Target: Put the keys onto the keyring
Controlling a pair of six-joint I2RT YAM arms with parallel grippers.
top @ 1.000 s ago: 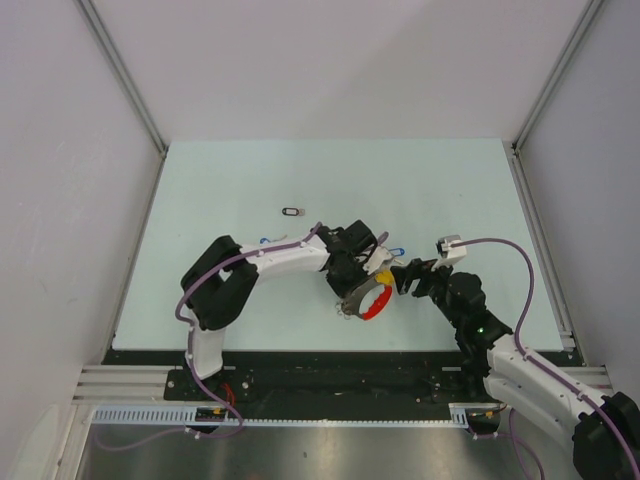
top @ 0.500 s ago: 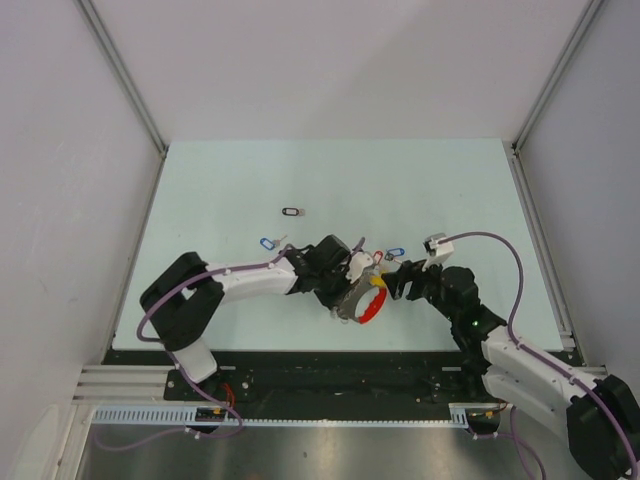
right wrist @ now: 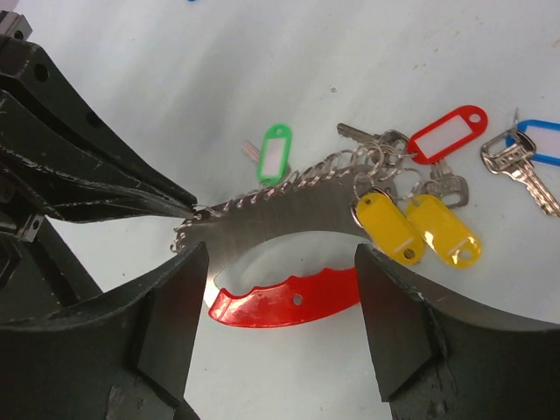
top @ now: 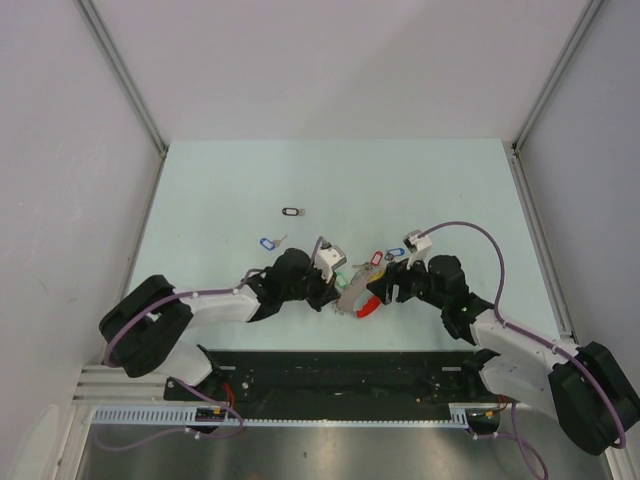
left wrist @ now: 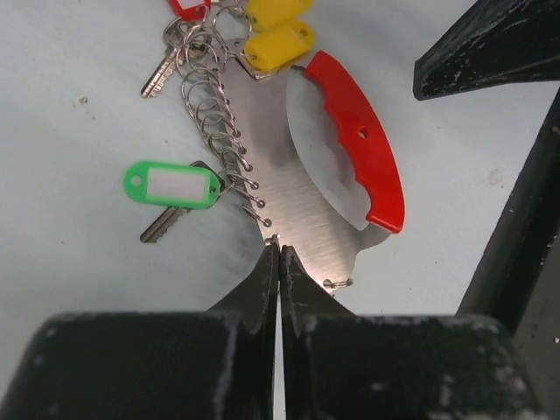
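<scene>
The keyring [left wrist: 297, 192] is a thin steel plate with a red curved band [right wrist: 289, 302] and a row of small rings, lying near the table's front edge [top: 360, 300]. Its keys carry green [left wrist: 171, 185], yellow [right wrist: 385, 226] and red [right wrist: 442, 133] tags. My left gripper [left wrist: 278, 249] is shut, its tips pinched on the plate's ringed edge [top: 337, 295]. My right gripper [right wrist: 280, 284] stands open, one finger at each end of the red band [top: 385, 285]. Loose keys lie apart: a black-tagged one [top: 292, 211], a blue-tagged one [top: 268, 242], and another blue-tagged one [right wrist: 535, 144] beside the red tag.
The pale green table [top: 450, 190] is closed in by white walls with metal rails at left and right. A black base strip [top: 330, 365] runs along the near edge just in front of the keyring. Both arms reach inward and their fingers nearly meet over the keyring.
My left arm has dropped and swung its elbow far left, the gripper staying shut at the keyring. The right gripper has moved left over the red band. The keyring slid slightly left.
</scene>
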